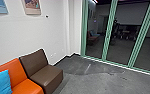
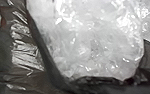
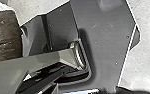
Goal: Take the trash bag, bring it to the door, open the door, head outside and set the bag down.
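Green-framed tall glass panels (image 1: 108,32) stand ahead and toward the robot's right, across an open stretch of grey concrete floor (image 1: 91,80); which panel is the door, I cannot tell. A plain white wall (image 1: 48,32) runs along the left and meets the glass at a corner. Against it sit a boxy brown leather-look seat (image 1: 44,76) and, beside it, a matching orange one (image 1: 14,67) with a bright blue square cushion (image 1: 0,81)

The dark, crinkled plastic trash bag (image 2: 23,77) is large and very near in the left wrist view, with a bulge of crumpled whitish see-through plastic (image 2: 91,47) in it. The right wrist view has it too, past the robot's own wide dark plate (image 3: 106,50), so it looks to be low, close to the base and nearer the left arm. Its long axis I cannot make out, its ends being cut off. The left gripper probably has the bag, but whether it is closed on it I cannot tell; the right gripper's state is also unclear. With the bag on the left and the glass ahead to the right, the right arm seems the better placed for the door
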{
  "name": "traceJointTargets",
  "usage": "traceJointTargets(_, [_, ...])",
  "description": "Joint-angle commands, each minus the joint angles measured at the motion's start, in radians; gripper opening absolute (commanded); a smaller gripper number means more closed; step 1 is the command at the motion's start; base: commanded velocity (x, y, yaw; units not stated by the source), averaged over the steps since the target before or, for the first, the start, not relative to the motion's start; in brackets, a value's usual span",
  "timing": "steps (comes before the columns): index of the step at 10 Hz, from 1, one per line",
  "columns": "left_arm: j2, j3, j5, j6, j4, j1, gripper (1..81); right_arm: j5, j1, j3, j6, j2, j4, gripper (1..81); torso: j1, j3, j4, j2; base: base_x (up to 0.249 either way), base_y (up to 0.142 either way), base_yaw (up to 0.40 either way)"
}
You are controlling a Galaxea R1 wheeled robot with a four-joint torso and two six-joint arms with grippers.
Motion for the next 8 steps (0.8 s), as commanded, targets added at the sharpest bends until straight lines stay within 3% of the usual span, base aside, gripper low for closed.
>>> traceJointTargets(1, [-0.005, 0.0, 0.062, 0.008, 0.0, -0.067, 1.0, -0.058, 0.033, 0.009, -0.002, 0.005, -0.008, 81.1, 0.0, 0.0, 0.0, 0.0, 0.0, 0.0, -0.261])
traceJointTargets(8, [-0.018, 0.0, 0.062, 0.008, 0.033, -0.058, 1.0, -0.067, 0.039, 0.006, -0.002, 0.002, -0.003, 81.1, 0.0, 0.0, 0.0, 0.0, 0.0, 0.0, -0.261])
